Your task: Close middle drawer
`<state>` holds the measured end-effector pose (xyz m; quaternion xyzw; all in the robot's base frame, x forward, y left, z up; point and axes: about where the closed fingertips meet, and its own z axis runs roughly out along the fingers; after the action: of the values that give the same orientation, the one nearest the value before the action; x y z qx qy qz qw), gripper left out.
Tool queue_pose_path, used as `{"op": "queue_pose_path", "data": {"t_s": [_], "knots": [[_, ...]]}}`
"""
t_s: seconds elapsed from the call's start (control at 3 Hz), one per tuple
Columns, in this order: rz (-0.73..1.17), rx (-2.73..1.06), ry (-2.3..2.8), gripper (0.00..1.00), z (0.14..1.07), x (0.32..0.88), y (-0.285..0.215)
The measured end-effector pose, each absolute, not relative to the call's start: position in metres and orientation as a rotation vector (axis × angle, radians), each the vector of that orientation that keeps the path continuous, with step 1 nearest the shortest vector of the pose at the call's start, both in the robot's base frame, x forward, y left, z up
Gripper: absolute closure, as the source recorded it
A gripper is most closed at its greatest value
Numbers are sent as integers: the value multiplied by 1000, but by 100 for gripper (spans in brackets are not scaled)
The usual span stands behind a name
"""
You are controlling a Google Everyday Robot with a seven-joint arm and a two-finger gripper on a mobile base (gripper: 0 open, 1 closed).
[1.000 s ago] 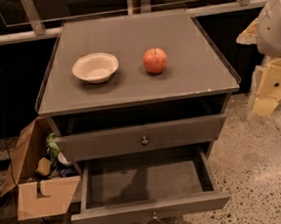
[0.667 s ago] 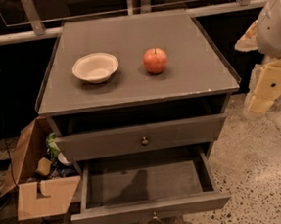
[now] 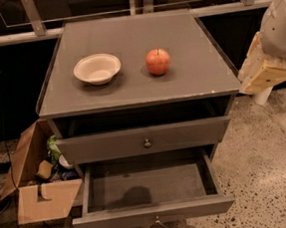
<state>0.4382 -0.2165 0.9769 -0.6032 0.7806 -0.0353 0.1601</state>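
Note:
The grey-brown cabinet [image 3: 135, 81] stands in the middle of the camera view. The middle drawer [image 3: 151, 212] is pulled far out at the bottom. Its shallow box is empty, and a small round knob [image 3: 156, 219] sits on its low front panel. Above it, the top drawer [image 3: 145, 138], with a taller front, is slightly open. The lowest drawer is hidden beneath. My gripper [image 3: 261, 77], cream and white, hangs at the right beside the cabinet's top right corner, above the floor and apart from both drawers.
A white bowl [image 3: 97, 68] and a red apple [image 3: 158, 61] sit on the cabinet top. An open cardboard box [image 3: 40, 195] with clutter lies on the floor at the left. Speckled floor [image 3: 268, 175] lies to the right. A railing and dark glass run behind.
My arm has stayed in place, and my gripper's fingers have been closing. The drawers, bowl and apple have not moved.

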Motion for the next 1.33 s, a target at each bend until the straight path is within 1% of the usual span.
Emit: {"op": "queue_pose_path", "data": {"t_s": [0.33, 0.67, 1.0, 1.33], "knots": [[-101, -1723, 2230, 86, 977, 438, -216], [-101, -1723, 2230, 100, 977, 438, -216], [-75, -1706, 2255, 100, 968, 433, -217], [-36, -1670, 2308, 100, 937, 413, -218]]}}
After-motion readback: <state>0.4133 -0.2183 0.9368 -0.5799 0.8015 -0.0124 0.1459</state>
